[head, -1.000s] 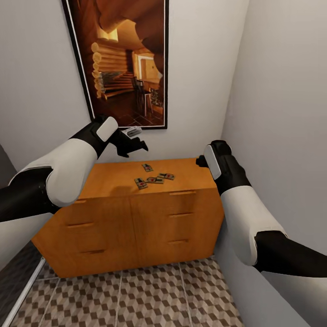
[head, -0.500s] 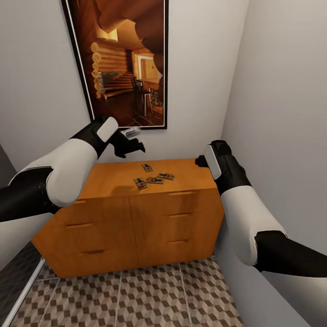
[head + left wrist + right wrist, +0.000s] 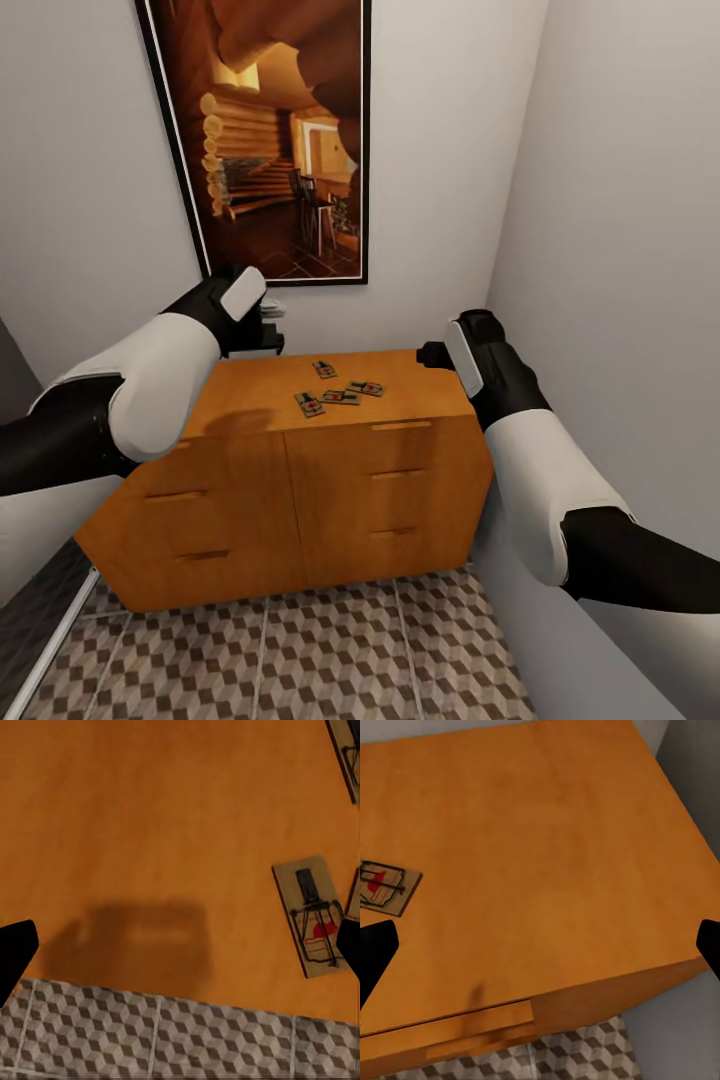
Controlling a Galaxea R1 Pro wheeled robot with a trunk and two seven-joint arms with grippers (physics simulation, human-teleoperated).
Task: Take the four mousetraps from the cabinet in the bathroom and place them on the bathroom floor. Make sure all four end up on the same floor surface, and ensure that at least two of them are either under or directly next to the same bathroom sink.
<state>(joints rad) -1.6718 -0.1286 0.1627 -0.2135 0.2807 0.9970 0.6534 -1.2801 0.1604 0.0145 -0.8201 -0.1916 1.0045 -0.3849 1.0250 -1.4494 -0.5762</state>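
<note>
Several small mousetraps (image 3: 341, 397) lie loose on top of the orange wooden cabinet (image 3: 300, 500), near the middle of its top. My left gripper (image 3: 262, 335) hovers open over the top's left front part. In the left wrist view it points straight down, with one mousetrap (image 3: 311, 915) beside one fingertip (image 3: 349, 945). My right gripper (image 3: 432, 355) hangs open above the top's right front part. The right wrist view has a mousetrap (image 3: 382, 886) close to one fingertip (image 3: 375, 952). The cube-patterned bathroom floor (image 3: 330, 650) lies in front of the cabinet. The sink is out of view.
A large framed picture (image 3: 270, 140) hangs on the wall behind the cabinet. A grey wall (image 3: 620, 250) closes in tightly on the right. A dark strip of shower floor (image 3: 30, 620) runs at the lower left.
My left gripper has pulled back to the left and turned to point down over the cabinet top. The right gripper has edged slightly left. The mousetraps have not moved.
</note>
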